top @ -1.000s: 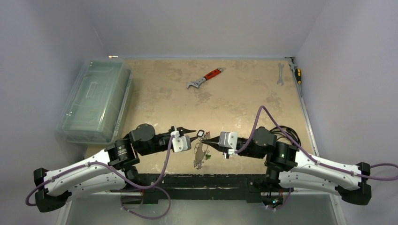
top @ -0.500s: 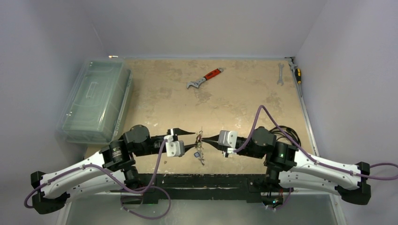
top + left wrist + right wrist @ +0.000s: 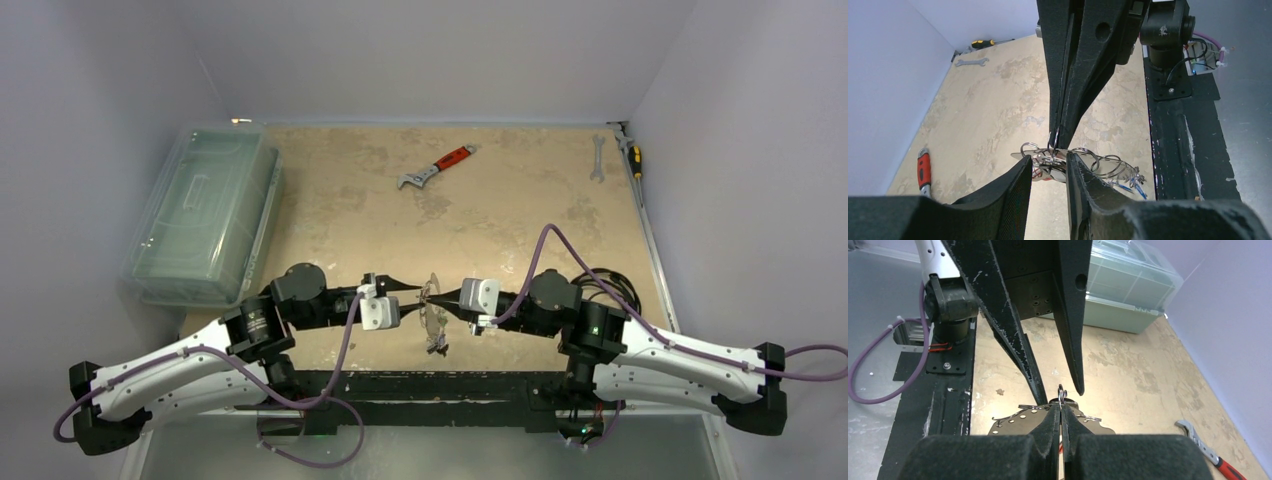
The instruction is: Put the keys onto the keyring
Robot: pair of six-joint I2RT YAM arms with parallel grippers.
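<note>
Room | table [image 3: 500, 200] is enclosed by plain pale walls [image 3: 430, 50] on three sides | tan top is worn, blotched | evenly lit

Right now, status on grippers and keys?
Right gripper shut on key bunch. Left gripper open, jaws straddling the bunch. Nothing blocking; wrench far off.
</note>
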